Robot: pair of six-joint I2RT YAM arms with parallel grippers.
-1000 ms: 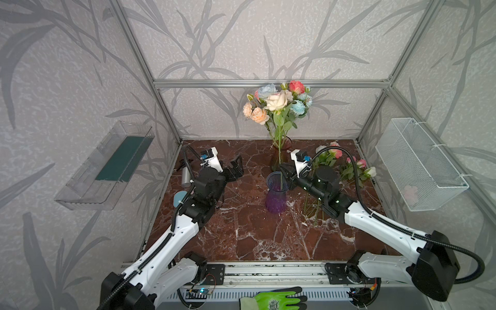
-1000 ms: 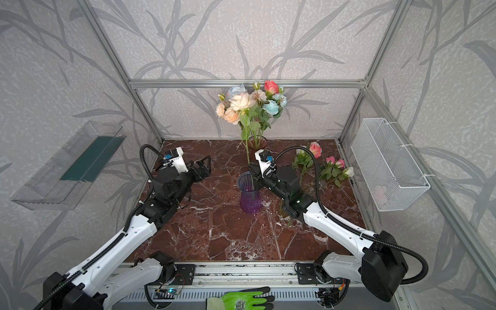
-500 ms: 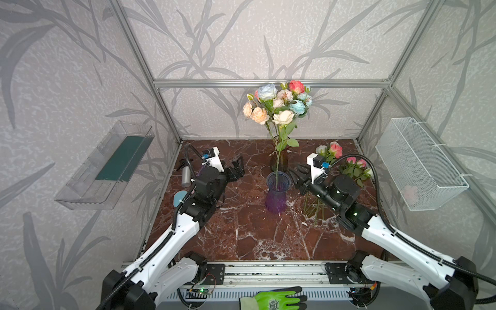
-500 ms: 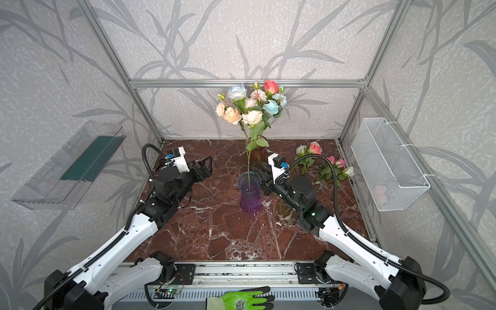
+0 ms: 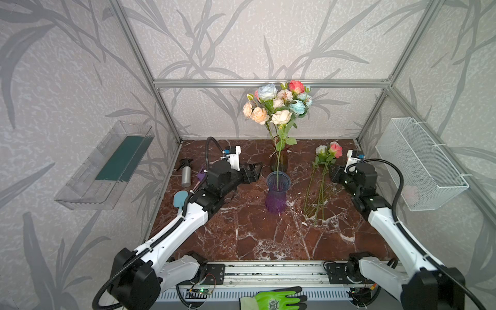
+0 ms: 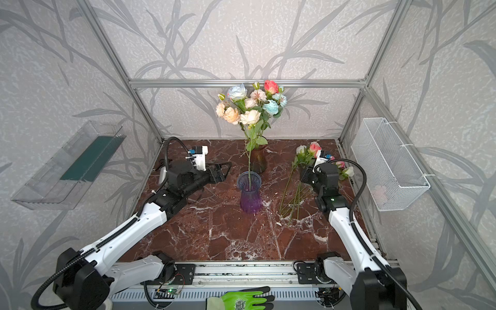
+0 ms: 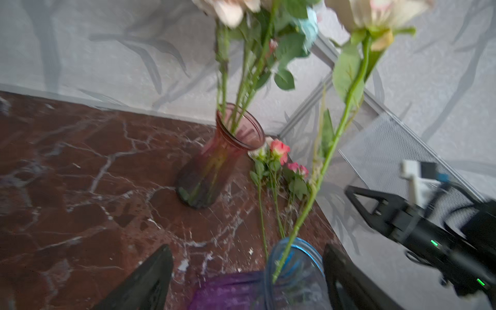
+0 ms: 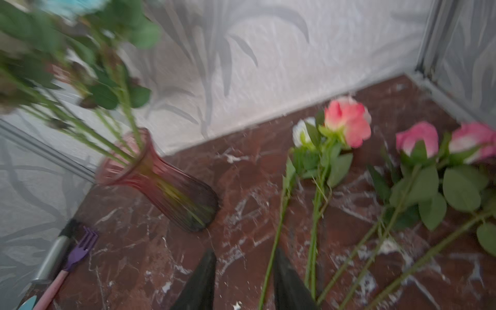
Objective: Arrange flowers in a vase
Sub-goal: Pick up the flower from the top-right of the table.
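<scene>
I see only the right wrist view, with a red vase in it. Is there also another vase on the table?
Observer: Yes, a purple vase stands in front of the red vase.
Operator: Is any flower in it?
Observer: One cream rose, on a long stem.
Operator: And the left gripper?
Observer: It is open, close beside the purple vase.

Cannot see the base of the purple vase (image 7: 230, 291), cropped between left gripper (image 7: 247, 248) fingers (image 7: 150, 279). Cannot follow stems of the loose flowers (image 8: 346, 126) beside right gripper (image 8: 244, 252) fingers (image 8: 198, 284): blurred, cropped.
</scene>
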